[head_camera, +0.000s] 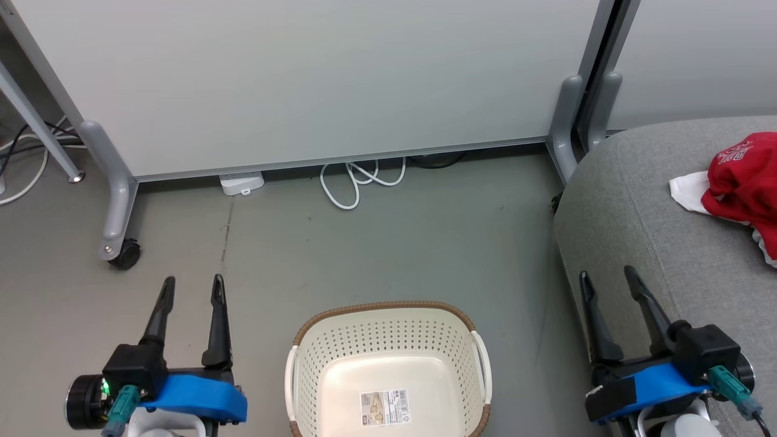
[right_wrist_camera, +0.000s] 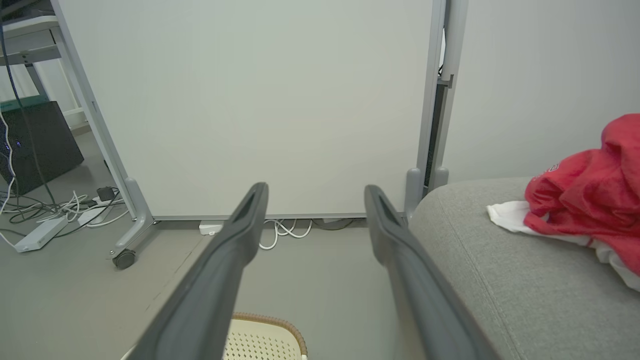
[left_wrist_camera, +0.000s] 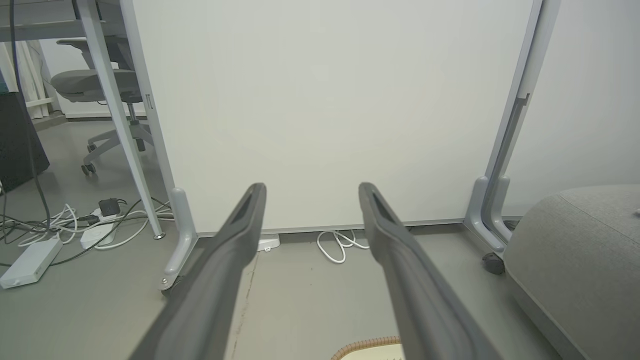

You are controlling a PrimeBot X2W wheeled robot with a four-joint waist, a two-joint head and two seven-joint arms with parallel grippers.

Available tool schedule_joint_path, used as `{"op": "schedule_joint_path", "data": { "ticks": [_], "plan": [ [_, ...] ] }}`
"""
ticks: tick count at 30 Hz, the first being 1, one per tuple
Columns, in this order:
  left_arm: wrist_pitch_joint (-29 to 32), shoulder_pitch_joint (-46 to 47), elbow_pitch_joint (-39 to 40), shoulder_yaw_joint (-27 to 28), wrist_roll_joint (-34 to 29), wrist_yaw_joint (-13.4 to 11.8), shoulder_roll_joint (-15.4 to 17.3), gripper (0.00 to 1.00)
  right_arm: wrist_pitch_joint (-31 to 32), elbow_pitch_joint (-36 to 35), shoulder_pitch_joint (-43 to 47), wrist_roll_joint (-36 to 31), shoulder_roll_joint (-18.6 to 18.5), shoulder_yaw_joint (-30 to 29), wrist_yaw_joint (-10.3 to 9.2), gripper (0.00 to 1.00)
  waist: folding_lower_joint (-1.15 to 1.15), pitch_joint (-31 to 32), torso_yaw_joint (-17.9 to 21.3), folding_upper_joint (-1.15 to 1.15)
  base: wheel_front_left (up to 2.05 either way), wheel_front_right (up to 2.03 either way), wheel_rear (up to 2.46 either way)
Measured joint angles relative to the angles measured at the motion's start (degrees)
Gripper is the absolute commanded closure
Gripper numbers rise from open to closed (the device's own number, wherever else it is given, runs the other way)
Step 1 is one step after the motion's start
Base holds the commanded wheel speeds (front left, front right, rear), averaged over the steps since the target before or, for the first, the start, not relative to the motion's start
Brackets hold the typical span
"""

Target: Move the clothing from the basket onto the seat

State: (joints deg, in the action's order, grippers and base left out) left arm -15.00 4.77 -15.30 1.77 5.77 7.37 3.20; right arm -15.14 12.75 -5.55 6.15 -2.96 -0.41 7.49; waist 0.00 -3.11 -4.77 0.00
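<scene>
The cream perforated basket (head_camera: pixel 388 364) with its brown rim stands on the floor at the bottom centre of the head view; only a paper label shows on its bottom. Its rim also peeks into the left wrist view (left_wrist_camera: pixel 367 347) and the right wrist view (right_wrist_camera: pixel 265 337). The red and white clothing (head_camera: pixel 743 182) lies bunched on the grey seat (head_camera: pixel 655 243) at the right; the right wrist view shows the clothing (right_wrist_camera: pixel 585 200) on the seat (right_wrist_camera: pixel 500 280) too. My left gripper (head_camera: pixel 192 285) hangs open left of the basket. My right gripper (head_camera: pixel 607 276) hangs open at the seat's front edge.
A white rolling partition (head_camera: pixel 303 85) with grey caster legs (head_camera: pixel 118 206) stands behind the basket. White cables (head_camera: pixel 358 182) lie at its foot. More cables and power strips (left_wrist_camera: pixel 45 240) lie at the left, near an office chair (left_wrist_camera: pixel 95 90) and a desk leg.
</scene>
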Motion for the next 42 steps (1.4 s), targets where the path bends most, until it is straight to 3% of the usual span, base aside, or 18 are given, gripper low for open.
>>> {"op": "schedule_joint_path", "data": {
  "ticks": [1, 7, 42],
  "plan": [
    [0.03, -0.04, -0.05, -0.03, -0.15, 0.01, -0.02, 1.0, -0.01, 0.1, 0.02, 0.01, 0.01, 0.04, 0.0, 1.0, 0.0, -0.03, 0.0, 0.0, 0.0, 0.0, 0.0],
    [0.59, -2.5, -3.1, -0.25, 0.44, 0.01, -0.41, 1.0, 0.33, 3.1, 1.13, 0.46, 0.08, 0.01, 0.0, 1.0, 0.0, 0.01, 0.04, 0.0, 0.0, 0.0, 0.0],
    [9.14, -1.78, -1.57, 1.55, 35.67, 0.01, -0.45, 1.0, 9.03, 2.61, 1.08, 35.56, 0.11, -2.41, 0.0, 1.0, 0.0, 0.83, 1.37, 0.0, 0.0, 0.0, 0.0]
  ]
}}
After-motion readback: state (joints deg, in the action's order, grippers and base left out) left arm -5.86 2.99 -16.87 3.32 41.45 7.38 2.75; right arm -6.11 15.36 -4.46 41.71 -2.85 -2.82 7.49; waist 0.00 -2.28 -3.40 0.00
